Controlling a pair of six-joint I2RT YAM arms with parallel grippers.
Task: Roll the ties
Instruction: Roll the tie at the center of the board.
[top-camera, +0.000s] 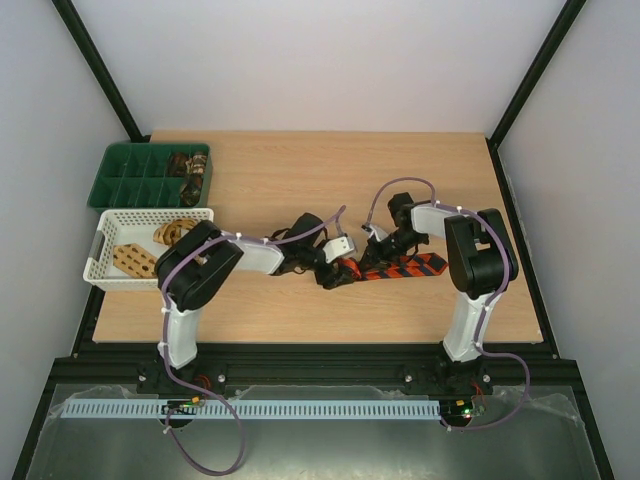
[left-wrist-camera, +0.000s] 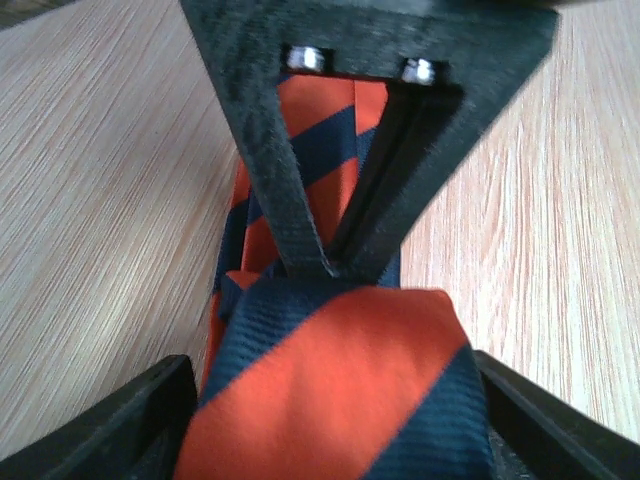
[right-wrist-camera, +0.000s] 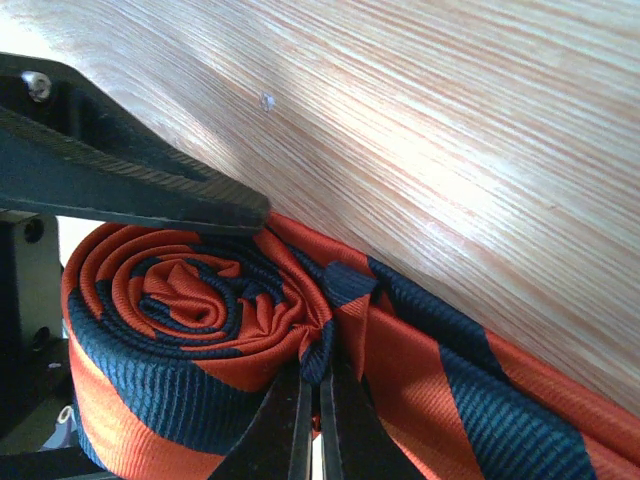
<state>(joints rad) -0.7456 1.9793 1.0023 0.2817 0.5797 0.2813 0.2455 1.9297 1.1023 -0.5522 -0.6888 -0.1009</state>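
Observation:
A red-and-black striped tie lies on the wooden table, its left end wound into a roll. My left gripper is open, one jaw on each side of that roll. My right gripper is shut on a fold of the tie at the roll's edge, where the flat tail leaves it. In the top view the right gripper sits just right of the left one. The right fingers show beyond the roll in the left wrist view. A left finger rests over the roll's far side.
A white lattice basket at the left holds tan patterned folded ties. Behind it a green compartment tray holds brown rolled ties. Black frame posts rise at the back corners.

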